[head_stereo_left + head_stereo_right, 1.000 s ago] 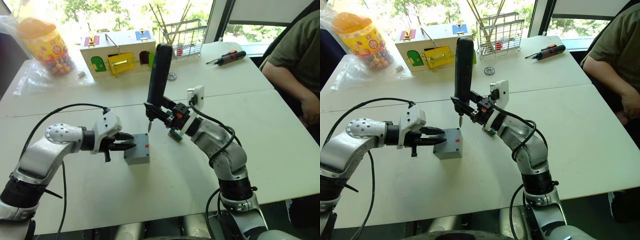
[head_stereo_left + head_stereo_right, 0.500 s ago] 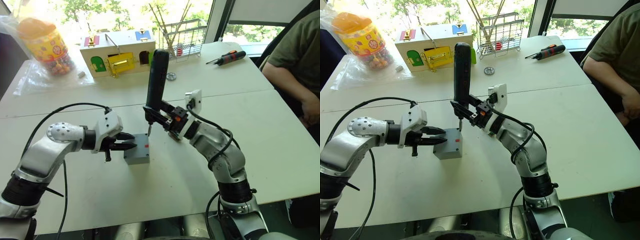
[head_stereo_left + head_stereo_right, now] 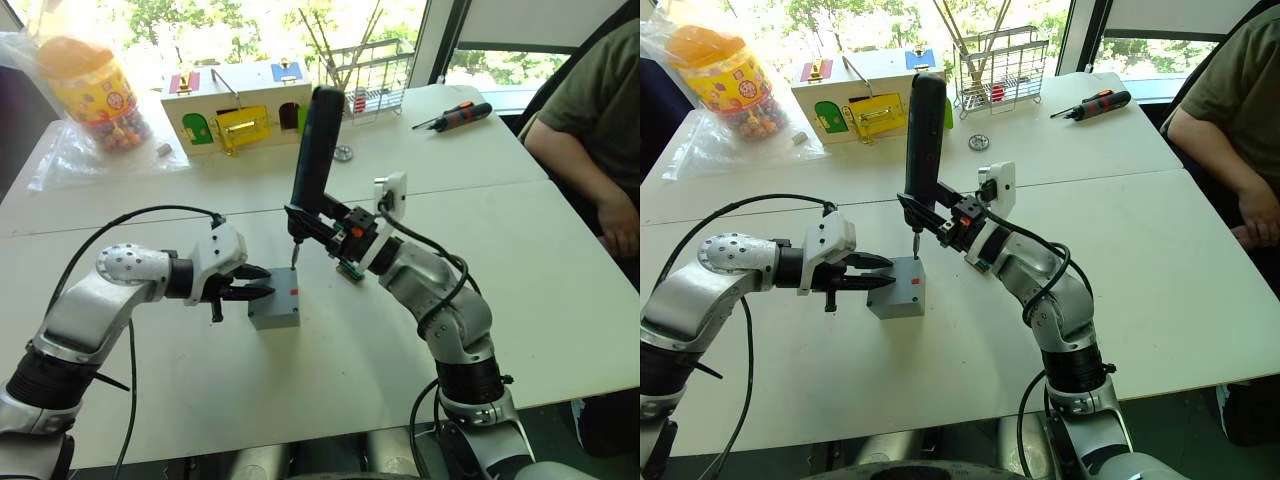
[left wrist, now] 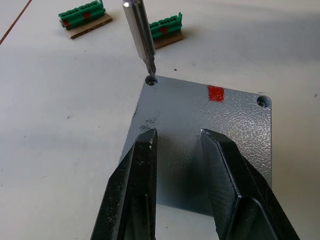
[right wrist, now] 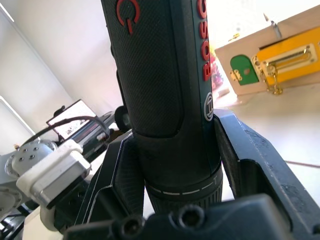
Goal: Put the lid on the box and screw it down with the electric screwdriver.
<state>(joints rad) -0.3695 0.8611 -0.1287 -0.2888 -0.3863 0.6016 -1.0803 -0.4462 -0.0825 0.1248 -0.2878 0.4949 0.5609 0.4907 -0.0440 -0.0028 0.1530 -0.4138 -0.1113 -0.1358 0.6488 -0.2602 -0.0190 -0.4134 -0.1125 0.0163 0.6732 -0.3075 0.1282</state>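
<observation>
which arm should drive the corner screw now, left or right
Right. The right gripper already holds the thick black electric screwdriver, whose bit sits at the flat grey lid's corner hole. The left gripper is open over the lid.

The lid (image 4: 200, 135) runs out under the left tool (image 4: 187, 150) in the left wrist view, its near edge in view between the fingers and part of its face covered by the two black fingers (image 4: 137, 170), and whether the bit tip actually sits in the corner screw hole or just above it is too fine to call. The electric screwdriver (image 5: 165, 85) is cropped at the top in the right wrist view, and its bit is hidden behind the right tool (image 3: 940, 222). The box (image 3: 275, 312) shows little wall under the lid in the head views, its inside is covered, and the person (image 3: 590, 110) at the desk's right edge is cut off by the frame.
</observation>
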